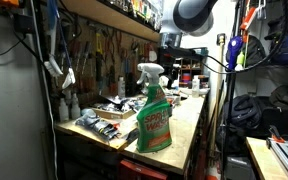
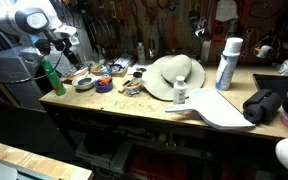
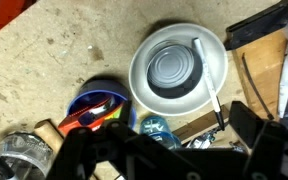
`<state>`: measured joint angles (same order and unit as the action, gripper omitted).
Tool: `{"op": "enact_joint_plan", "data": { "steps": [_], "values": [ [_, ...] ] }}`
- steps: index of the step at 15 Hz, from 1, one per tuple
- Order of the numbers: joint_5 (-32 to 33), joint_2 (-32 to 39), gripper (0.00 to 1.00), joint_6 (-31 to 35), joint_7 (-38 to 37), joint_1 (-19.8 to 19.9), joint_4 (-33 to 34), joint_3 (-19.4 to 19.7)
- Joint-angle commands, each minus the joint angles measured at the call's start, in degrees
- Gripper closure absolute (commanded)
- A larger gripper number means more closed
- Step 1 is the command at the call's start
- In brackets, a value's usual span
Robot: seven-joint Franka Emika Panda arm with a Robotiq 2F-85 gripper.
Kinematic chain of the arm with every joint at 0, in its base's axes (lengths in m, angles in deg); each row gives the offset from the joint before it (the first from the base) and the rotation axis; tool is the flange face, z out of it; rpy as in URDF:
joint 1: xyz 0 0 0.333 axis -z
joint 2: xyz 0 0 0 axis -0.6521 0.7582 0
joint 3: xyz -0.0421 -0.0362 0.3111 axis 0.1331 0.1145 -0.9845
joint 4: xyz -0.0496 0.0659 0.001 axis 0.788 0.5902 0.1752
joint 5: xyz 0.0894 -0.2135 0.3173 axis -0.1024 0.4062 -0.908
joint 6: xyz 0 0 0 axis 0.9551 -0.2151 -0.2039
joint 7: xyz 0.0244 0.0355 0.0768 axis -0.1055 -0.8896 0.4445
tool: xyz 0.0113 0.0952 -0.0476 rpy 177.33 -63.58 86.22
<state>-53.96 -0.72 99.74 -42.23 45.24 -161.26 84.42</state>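
Note:
My gripper [image 3: 174,150] hangs above the cluttered workbench [image 3: 54,60], open and empty; its dark fingers frame the bottom of the wrist view. Right below it lies a white bowl [image 3: 177,62] with a grey inside and a white marker [image 3: 208,80] resting across its rim. A blue bowl [image 3: 99,103] with orange-handled items sits beside it, along with a small blue round object [image 3: 154,128] and a glass jar [image 3: 22,150]. In both exterior views the gripper [image 2: 69,38] [image 1: 174,48] is raised over the end of the bench, above the white bowl [image 2: 84,84].
A green spray bottle [image 1: 154,110] stands at the bench end [image 2: 50,78]. A white hat [image 2: 174,75], a small white bottle [image 2: 180,93], a white spray can [image 2: 227,63], a white dustpan [image 2: 219,108] and a black bag [image 2: 266,105] sit further along. Tools hang on the wall behind.

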Motion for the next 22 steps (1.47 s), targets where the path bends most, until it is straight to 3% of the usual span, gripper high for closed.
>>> {"op": "enact_joint_plan", "data": {
  "steps": [1,2,5,8,12,22],
  "values": [
    [7.8,3.1,0.27,4.4,-7.7,1.3,-1.4,-1.8],
    [10.1,4.1,0.29,3.6,-10.8,1.5,-1.2,-2.0],
    [13.6,6.7,0.53,1.2,-17.6,0.4,-0.7,-1.6],
    [12.7,9.6,0.55,0.4,-21.0,-0.7,0.1,-0.8],
    [9.5,12.8,0.49,0.9,-23.2,-2.0,1.7,-0.1],
    [7.5,14.1,0.51,0.7,-24.4,-3.4,4.6,1.0]
  ]
}}
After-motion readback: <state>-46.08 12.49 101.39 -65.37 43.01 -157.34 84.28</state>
